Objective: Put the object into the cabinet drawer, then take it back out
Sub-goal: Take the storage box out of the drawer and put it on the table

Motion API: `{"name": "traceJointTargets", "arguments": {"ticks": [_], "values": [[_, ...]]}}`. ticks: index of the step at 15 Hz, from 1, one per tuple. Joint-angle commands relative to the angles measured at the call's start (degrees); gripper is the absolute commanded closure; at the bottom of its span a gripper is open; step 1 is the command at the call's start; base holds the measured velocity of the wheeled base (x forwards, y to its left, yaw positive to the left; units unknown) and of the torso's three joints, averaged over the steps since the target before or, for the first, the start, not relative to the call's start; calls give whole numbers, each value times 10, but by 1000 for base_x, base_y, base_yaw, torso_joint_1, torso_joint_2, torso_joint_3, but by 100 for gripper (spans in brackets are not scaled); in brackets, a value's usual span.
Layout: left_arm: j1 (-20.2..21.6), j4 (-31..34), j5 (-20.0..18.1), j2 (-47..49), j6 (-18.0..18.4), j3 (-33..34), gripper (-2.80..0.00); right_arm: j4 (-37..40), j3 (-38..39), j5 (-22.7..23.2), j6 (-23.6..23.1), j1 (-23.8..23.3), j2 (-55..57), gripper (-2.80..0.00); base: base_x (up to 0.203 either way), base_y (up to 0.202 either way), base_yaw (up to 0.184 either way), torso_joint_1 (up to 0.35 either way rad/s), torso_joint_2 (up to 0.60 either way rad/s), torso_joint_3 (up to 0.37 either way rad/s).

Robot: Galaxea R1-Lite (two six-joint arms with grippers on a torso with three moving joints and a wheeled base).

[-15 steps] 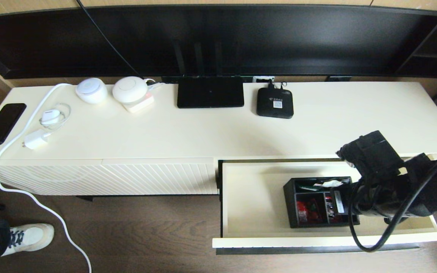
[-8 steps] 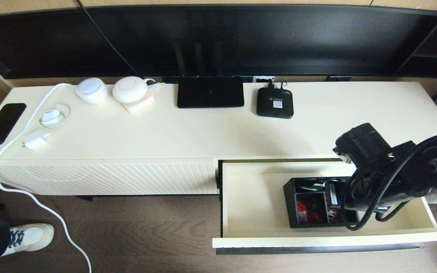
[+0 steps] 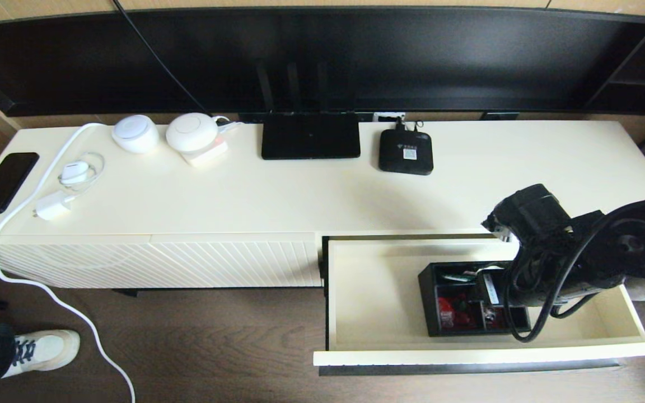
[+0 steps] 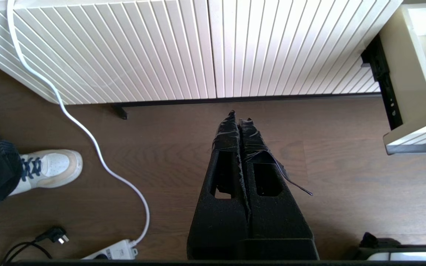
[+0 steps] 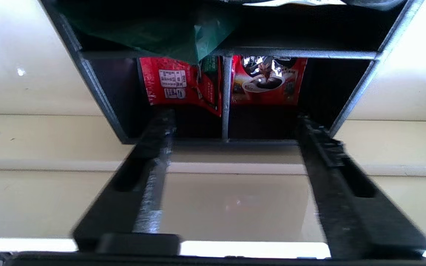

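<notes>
A: What do you have nearest you?

B: The wide cream pulled-out cabinet drawer, with the black rectangular 3-compartment organiser box resting on its floor, towards the right.

A: And your right gripper?

B: It is down inside the drawer with its fingers spread wide. In the right wrist view the tips reach the box's near wall, 1 at each of the 2 square compartments holding red sachets. Nothing is clamped.

A: The left gripper?

B: Parked over the brown wood floor, fingers pressed together, holding nothing.

A: Farther back?

B: On the cream table stand a flat black router and a small black rounded-square device.
</notes>
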Motion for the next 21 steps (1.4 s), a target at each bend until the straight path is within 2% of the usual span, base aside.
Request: {"name": "traceJointTargets", "arguments": {"ticks": [1,11,21], "values": [[0,0,-1,1,0,0,0,1,-3,-1,2,0,14,-280,0,0,0,0,0,0],[0,0,0,1,0,-1,0,-14,-3,-2,43,1,55,-280,0,0,0,0,0,0],[0,0,0,1,0,0,0,-67,0,-9,39,-1,96,-280,0,0,0,0,0,0]]}}
